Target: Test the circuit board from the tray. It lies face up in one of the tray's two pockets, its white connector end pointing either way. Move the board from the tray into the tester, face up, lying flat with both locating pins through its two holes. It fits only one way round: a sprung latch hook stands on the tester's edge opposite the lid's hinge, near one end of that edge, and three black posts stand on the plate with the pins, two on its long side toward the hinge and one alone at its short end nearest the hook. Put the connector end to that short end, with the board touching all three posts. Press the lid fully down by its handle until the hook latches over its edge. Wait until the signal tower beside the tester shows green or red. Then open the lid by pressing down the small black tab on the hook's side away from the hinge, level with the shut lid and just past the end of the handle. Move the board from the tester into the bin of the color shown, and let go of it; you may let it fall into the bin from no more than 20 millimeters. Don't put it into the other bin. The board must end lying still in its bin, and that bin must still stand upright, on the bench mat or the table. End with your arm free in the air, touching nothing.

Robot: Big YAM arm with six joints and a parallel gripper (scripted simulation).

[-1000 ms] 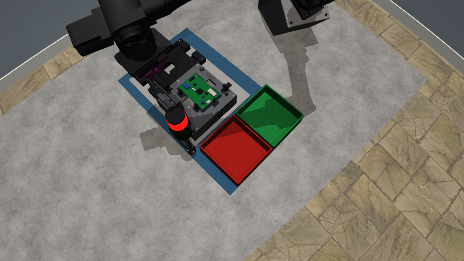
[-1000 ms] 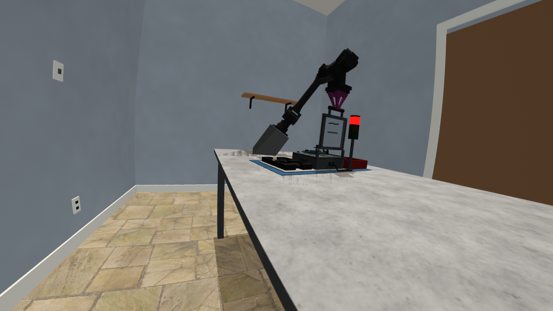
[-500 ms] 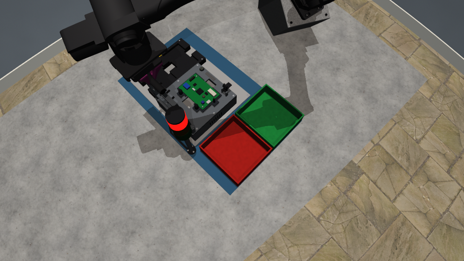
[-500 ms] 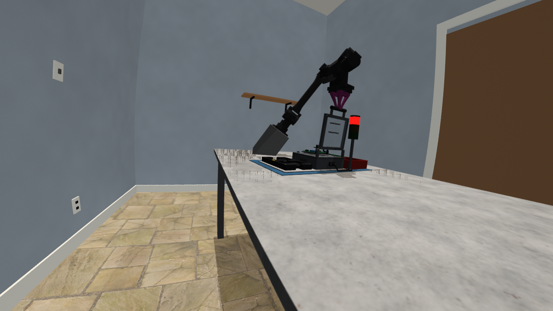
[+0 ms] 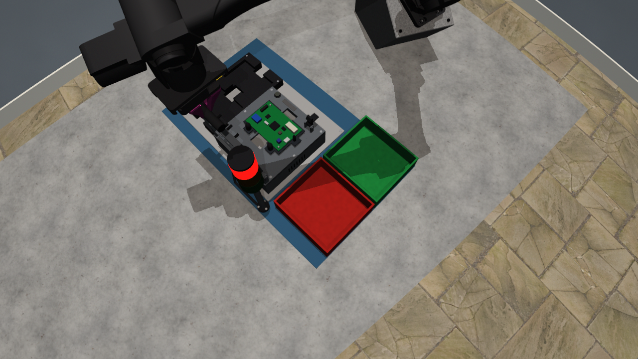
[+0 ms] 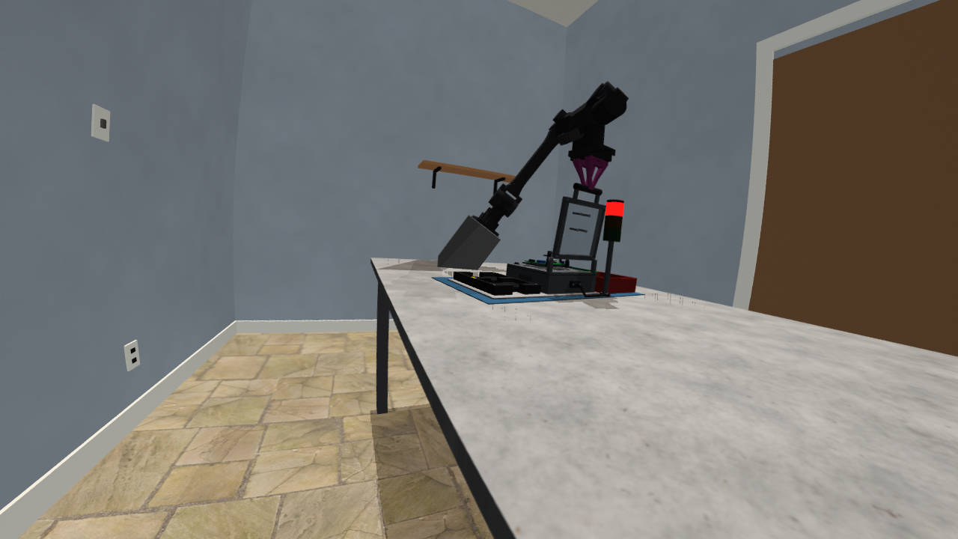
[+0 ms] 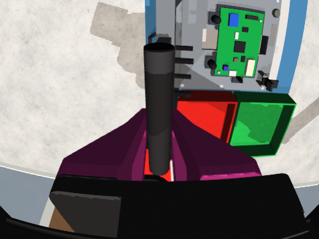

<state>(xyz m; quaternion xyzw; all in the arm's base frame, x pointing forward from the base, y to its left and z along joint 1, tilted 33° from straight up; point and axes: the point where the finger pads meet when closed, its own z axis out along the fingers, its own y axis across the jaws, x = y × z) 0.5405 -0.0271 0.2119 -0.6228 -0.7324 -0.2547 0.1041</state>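
Observation:
The green circuit board (image 5: 274, 126) lies face up on the tester's plate (image 5: 285, 147), its white connector toward the latch hook (image 5: 310, 120). It also shows in the wrist view (image 7: 239, 42). The tester's lid (image 6: 575, 227) stands swung up, nearly upright. My gripper (image 6: 589, 175) is above it, shut on the lid's black bar handle (image 7: 159, 106), which runs between my purple fingers. The signal tower (image 5: 242, 167) beside the tester shows red. The red bin (image 5: 323, 205) and the green bin (image 5: 370, 156) stand side by side next to the tester; I see nothing in them.
The black tray (image 5: 242, 76) lies behind the tester on the blue bench mat, partly hidden by my arm. The arm's base block (image 5: 403, 17) stands at the table's far side. The tower's pole stands close to the lid's hinge side.

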